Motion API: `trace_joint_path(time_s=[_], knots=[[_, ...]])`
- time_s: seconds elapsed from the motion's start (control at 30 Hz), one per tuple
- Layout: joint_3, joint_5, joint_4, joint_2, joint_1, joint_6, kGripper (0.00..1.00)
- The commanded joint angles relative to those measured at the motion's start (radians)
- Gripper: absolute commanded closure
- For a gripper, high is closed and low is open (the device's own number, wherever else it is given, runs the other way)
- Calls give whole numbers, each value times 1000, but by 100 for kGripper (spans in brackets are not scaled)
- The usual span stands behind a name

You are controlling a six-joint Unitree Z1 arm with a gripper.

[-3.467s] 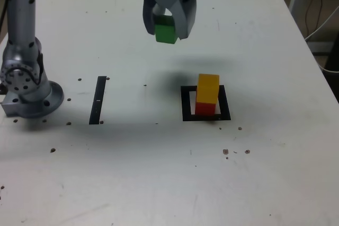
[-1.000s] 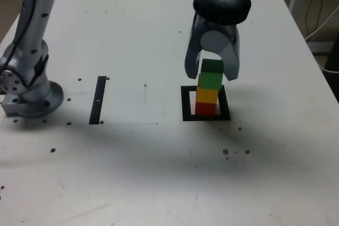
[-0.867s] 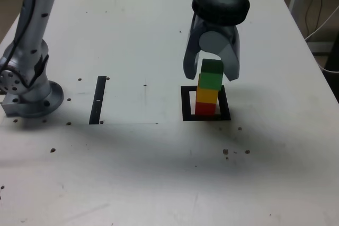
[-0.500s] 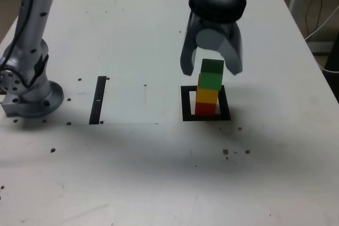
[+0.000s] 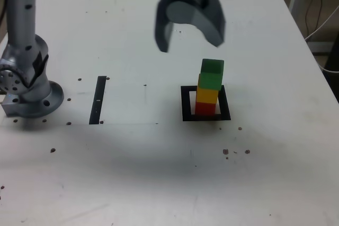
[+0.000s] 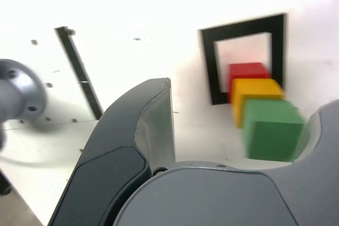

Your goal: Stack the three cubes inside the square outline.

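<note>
Lab (white bench point(image 5: 132, 173), bolted arm point(image 5: 24, 51)).

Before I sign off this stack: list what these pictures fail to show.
- Red cube, exterior view: only one face shows; its footing in the outline is hidden behind it.
- Gripper, exterior view: motion-blurred, its top cut off by the frame edge.
- Green cube, wrist view: one edge hidden by a finger; the cubes look smeared.

You saw three matt, smooth cubes point(image 5: 210, 89) on a matt white surface point(image 5: 159, 173) speckled with dark flecks. Above them, the gripper point(image 5: 189, 29) wore smooth grey plastic; the arm base point(image 5: 26, 86) looked like brushed metal.
</note>
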Motion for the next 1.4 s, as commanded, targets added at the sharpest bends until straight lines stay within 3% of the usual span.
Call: trace_joint_path(time_s=[0.0, 0.13, 0.47, 1.37], knots=[[28, 14, -4, -44, 5, -3, 6], [121, 26, -21, -112, 20, -8, 6], [392, 10, -137, -239, 50, -32, 2], [853, -97, -391, -374, 50, -76, 2]])
